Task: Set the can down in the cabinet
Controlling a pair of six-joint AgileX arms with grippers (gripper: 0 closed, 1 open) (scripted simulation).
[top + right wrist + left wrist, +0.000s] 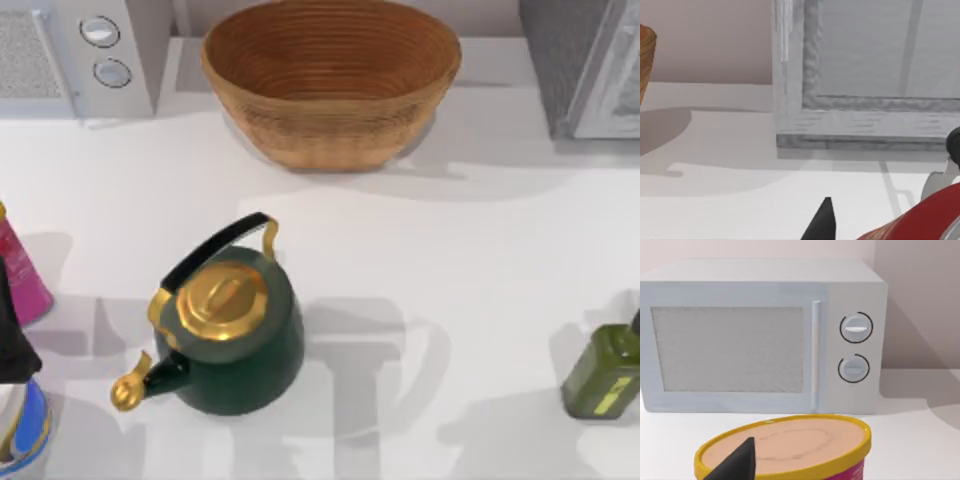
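Can [925, 217] sits right by the right hand [826, 220] w/ cabinet [865, 75] straight ahead past bare counter [740, 200], can't tell if it's gripped; left hand [737, 462] idles over yellow-rimmed tub [790, 445], grip unclear.

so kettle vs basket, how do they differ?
The kettle is dark green with gold lid, spout and trim; the basket is tan and woven. The kettle is closed by its lid, the basket is open-topped with nothing seen inside. The kettle sits nearer the top view's bottom edge, the basket at the back. Both stand upright on the white table.
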